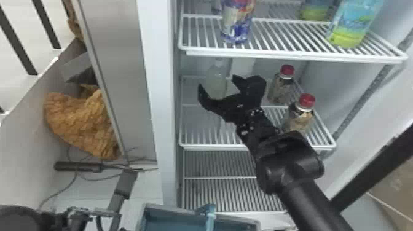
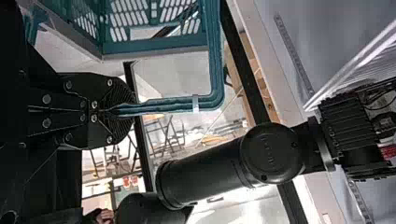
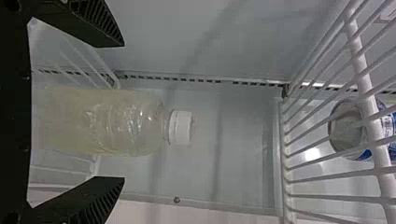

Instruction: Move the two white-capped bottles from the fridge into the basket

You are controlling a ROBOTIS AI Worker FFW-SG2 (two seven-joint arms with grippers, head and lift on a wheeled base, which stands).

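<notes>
Inside the open fridge (image 1: 167, 107), the right arm (image 1: 313, 196) slants upward and leftward from the lower right, its wrist bent over the middle shelf (image 1: 212, 147). Below, before the fridge, is the blue basket (image 1: 172, 209), its handle (image 2: 177, 105) pinched in the closed fingers of the left gripper (image 2: 112, 110). The right gripper (image 1: 217, 83) has its fingers spread wide, one toward either side of a white-capped bottle (image 3: 121, 123), ungripped. This bottle stands upright toward the shelf's left; two red-capped bottles (image 1: 299, 116) stand at right.
</notes>
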